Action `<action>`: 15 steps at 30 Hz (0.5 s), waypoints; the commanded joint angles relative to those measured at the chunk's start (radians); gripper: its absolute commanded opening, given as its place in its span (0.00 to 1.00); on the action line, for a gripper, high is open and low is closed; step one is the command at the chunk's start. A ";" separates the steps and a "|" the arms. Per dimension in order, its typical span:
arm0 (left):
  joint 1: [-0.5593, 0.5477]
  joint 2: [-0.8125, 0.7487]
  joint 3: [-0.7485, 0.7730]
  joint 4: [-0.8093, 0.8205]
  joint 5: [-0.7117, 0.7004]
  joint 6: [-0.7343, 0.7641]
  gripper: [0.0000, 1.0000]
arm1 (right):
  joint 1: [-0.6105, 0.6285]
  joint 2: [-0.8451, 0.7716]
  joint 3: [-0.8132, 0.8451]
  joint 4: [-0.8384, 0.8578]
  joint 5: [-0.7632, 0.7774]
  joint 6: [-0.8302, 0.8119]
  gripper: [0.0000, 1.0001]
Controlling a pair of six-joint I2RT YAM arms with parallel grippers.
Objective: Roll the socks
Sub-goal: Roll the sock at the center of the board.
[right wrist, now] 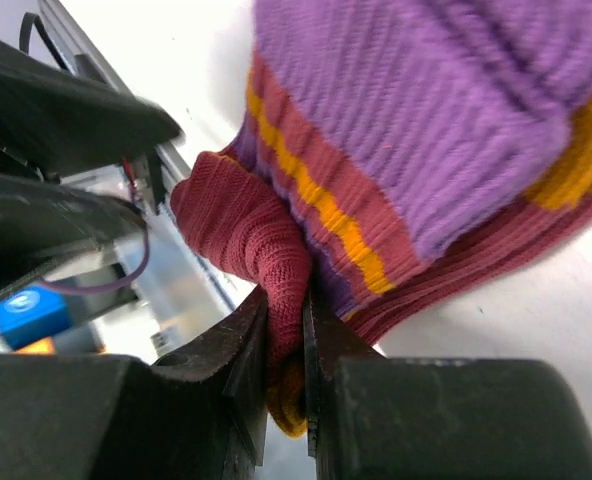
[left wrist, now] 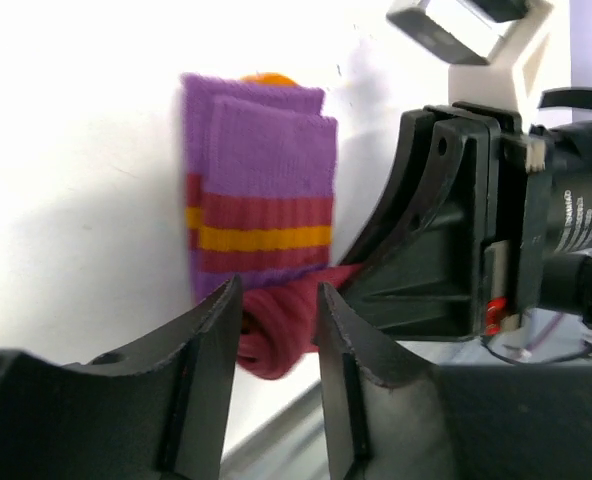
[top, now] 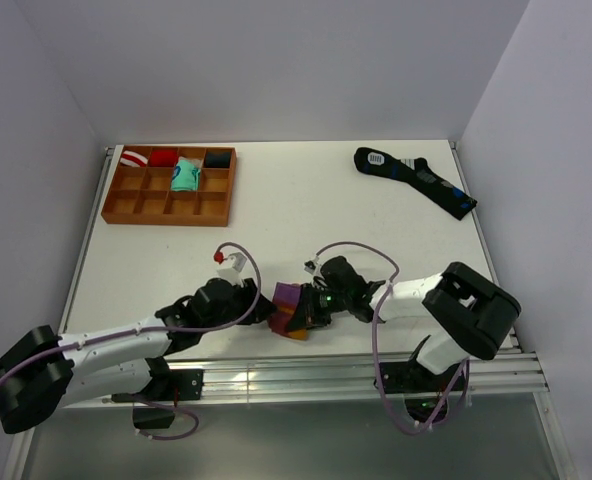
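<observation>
Table (top: 326, 210) – white, walled on three sides, both arms reaching in from the near edge.

Right arm (top: 456, 310) bends in from the right, left arm (top: 96, 350) lies low from the left. They meet at near-centre, just ahead of the metal rail (top: 306, 372).

Wooden compartment tray (top: 162, 220) sits at the far-left corner. Rolled bundles are in its far cells: red-and-white striped (top: 133, 157), red (top: 163, 157), a dark one (top: 217, 159), plus teal (top: 185, 176) in the third column.

Long black sock with blue marks (top: 416, 178) lies flat at far right, well apart from everything else.

The socks (top: 288, 305) are at the near edge, between the two grippers. On the left wrist cam the socks (left wrist: 261, 170) lie with the purple cuff doubled flat on the table. Orange stripes cross a maroon band below it, and a bit of orange peeks out at the far end. The maroon part is bunched into a fold at the near end.

Right gripper (top: 311, 310): right wrist cam shows its gripper (right wrist: 286, 320) nipped narrow on the maroon fold of the socks (right wrist: 416, 130) – fabric is pinched between the fingers, with an orange bit at the bottom.

Left gripper (top: 261, 312): left wrist cam shows the gripper (left wrist: 276, 300) with its jaws partway apart. The maroon fold shows in the gap at the tips. Can't tell if the pads touch it.
</observation>
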 commanded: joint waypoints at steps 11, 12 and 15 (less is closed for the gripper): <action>-0.082 -0.104 -0.194 0.396 -0.245 0.173 0.53 | -0.166 0.045 0.116 -0.255 -0.255 0.034 0.00; -0.087 -0.093 -0.209 0.416 -0.245 0.181 0.54 | -0.181 0.061 0.130 -0.298 -0.270 0.029 0.00; -0.102 -0.067 -0.237 0.493 -0.239 0.205 0.55 | -0.203 0.079 0.173 -0.347 -0.287 0.015 0.00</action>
